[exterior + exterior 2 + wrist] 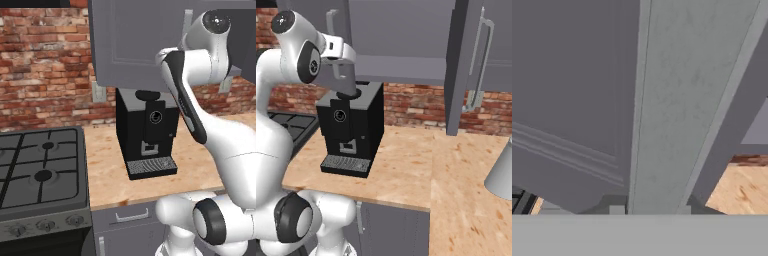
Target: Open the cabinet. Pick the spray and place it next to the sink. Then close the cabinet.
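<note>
**Hand view: gripper up at cabinet door handle, spray hidden**

Hand view is v. close: the long silver vertical bar handle [677, 110] runs top to bottom just in front of the camera, w/ the matte grey moulded-panel cabinet [567, 85] door behind it. Fingertips barely poke above the bottom edge, too little to judge; gripper [649, 210] fingers look apart and seem set around the bar, but contact can't be confirmed.

Right base view: hand is up against the left door edge, fingers hidden behind wrist and door. 2 doors counted, both swung out; right door [468, 65] stands edge-on w/ its own handle. Cabinet floor and lower back wall visible, upper interior and shelf cut off by frame top, so the spray can't be located.

Left base view: arm blocks the door's right edge. 1 black coffee machine [145, 132] on the light wood counter [105, 170], 1 dark gas stove [40, 175] at left, 1 grey drawer [131, 216] below. Grey cone-shaped object [501, 172] at right of the right base view, cropped, unidentifiable.
</note>
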